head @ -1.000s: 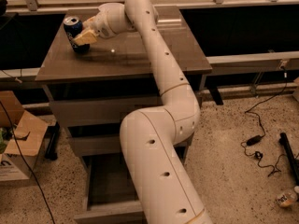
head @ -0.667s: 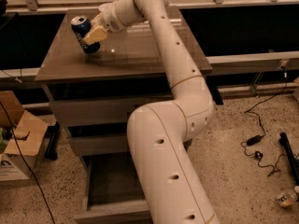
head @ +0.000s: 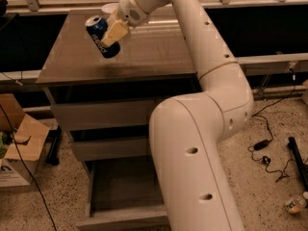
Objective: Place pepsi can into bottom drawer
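My gripper (head: 109,36) is shut on the pepsi can (head: 99,33), a dark-blue can with white lettering and a silver top. I hold it tilted, top toward the left, in the air above the left part of the cabinet top (head: 144,52). A cream-coloured finger (head: 114,32) lies across the can's side. The bottom drawer (head: 122,191) is pulled open below, its grey base bare, partly hidden behind my arm.
Two shallower drawers (head: 103,114) above the bottom one stick out slightly. A white bowl (head: 109,7) sits at the back of the cabinet top. A cardboard box (head: 19,148) stands on the floor at left. Cables (head: 264,148) lie on the floor at right.
The gripper has lifted the can off the cabinet top and carried it up and to the right, tilting it. The arm has swung with it.
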Tool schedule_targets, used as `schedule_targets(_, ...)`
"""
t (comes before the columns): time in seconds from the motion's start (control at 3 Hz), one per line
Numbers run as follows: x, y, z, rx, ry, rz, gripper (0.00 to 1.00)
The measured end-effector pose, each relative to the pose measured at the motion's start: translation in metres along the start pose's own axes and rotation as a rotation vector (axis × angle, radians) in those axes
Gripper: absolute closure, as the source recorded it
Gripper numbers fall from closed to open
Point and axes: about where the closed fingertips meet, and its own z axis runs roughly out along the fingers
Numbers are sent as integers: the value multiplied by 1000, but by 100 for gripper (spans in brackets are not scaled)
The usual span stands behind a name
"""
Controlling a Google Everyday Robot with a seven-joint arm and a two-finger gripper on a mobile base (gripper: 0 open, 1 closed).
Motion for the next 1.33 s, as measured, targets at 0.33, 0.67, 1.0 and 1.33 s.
schedule_targets(0.33, -15, 18, -61, 56, 15, -12, 100)
schedule_targets(0.67, -27, 45, -143, 179, 38, 13, 100)
schedule_targets(1.0, -41, 70, -169, 197, 53, -2, 100)
schedule_targets(1.33, -41, 70, -169, 196, 53, -3, 100)
